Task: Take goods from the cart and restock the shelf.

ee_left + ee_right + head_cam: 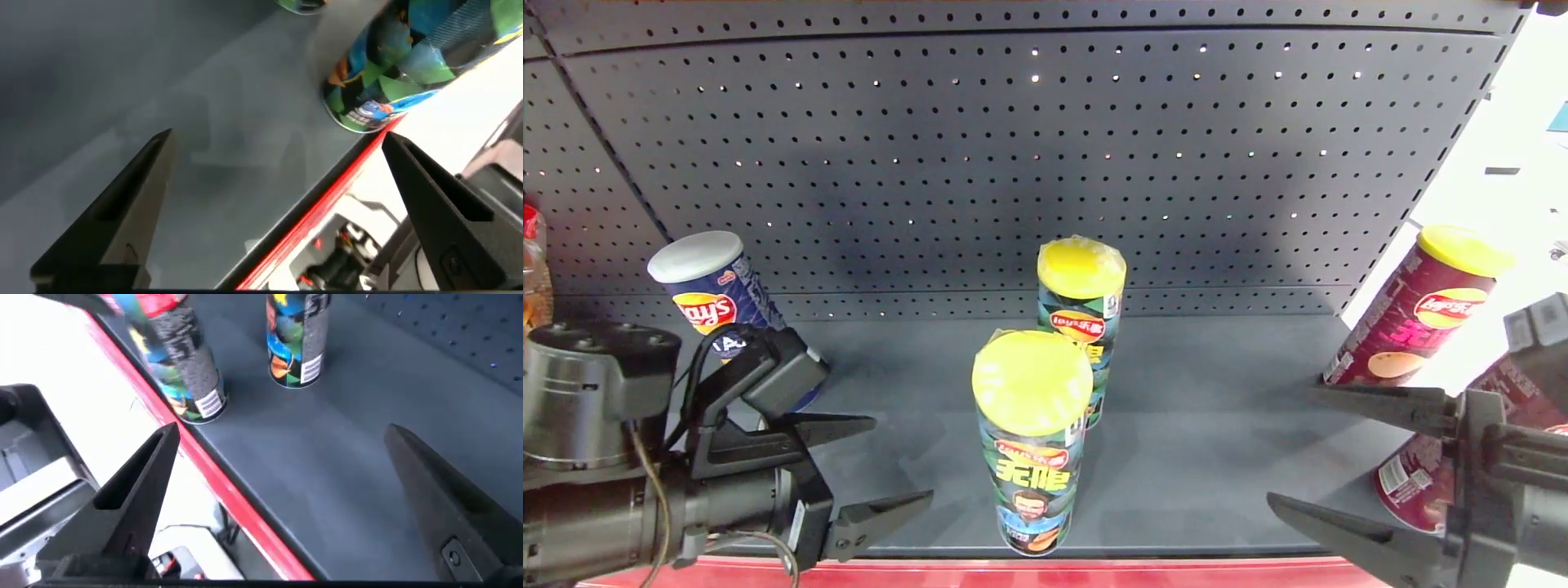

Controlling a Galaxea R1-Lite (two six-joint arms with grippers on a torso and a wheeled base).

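1. Left tool is spread wide and pinching nothing. It sits at the front edge of the shelf, just left of the front green can.
2. Right tool is also spread and empty, at the shelf's right end, in front of the near maroon can, which it partly hides.
3. Front green can stands by the red lip, with the rear green can behind it and to the right. I read that as one row, stocked back to front.
4. Blue can stands far left and the far maroon can far right. I judge flavours get separate lanes.
5. Both tools are free, so my guess is the next can must come from the cart.
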